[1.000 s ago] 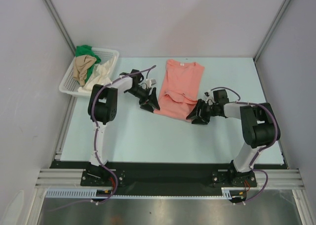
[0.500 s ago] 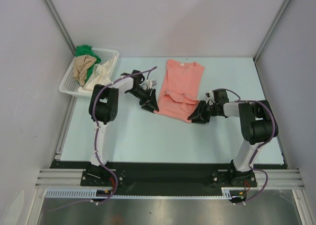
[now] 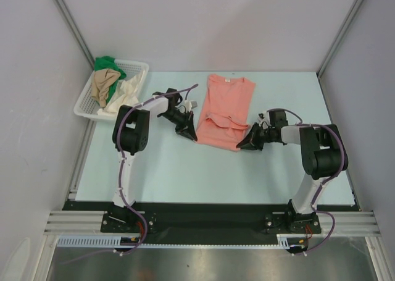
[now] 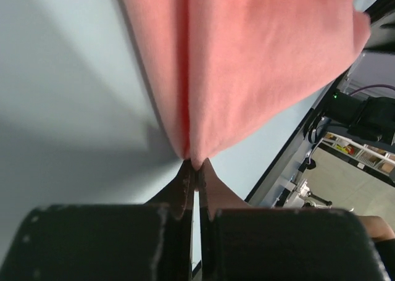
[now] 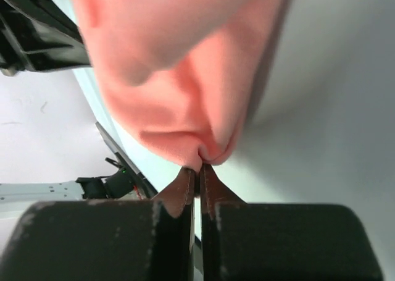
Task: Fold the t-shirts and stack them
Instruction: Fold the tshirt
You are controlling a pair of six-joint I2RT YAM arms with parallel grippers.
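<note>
A salmon-pink t-shirt (image 3: 223,110) lies on the pale blue table, collar toward the far side, its lower part rumpled. My left gripper (image 3: 193,134) is shut on the shirt's near left corner; in the left wrist view the cloth (image 4: 247,65) is pinched at the fingertips (image 4: 184,176). My right gripper (image 3: 242,145) is shut on the near right corner, and the right wrist view shows the pink cloth (image 5: 179,89) bunched between the fingertips (image 5: 185,182). Green, tan and cream t-shirts (image 3: 111,83) lie heaped in the basket.
The white lattice basket (image 3: 141,66) stands at the far left of the table (image 3: 185,170). Grey walls and metal frame posts close in the left, back and right sides. Both arm bases sit on the black rail at the near edge.
Both grippers have closed from open onto the shirt's near corners. The shirt's lower edge has pulled slightly inward.
</note>
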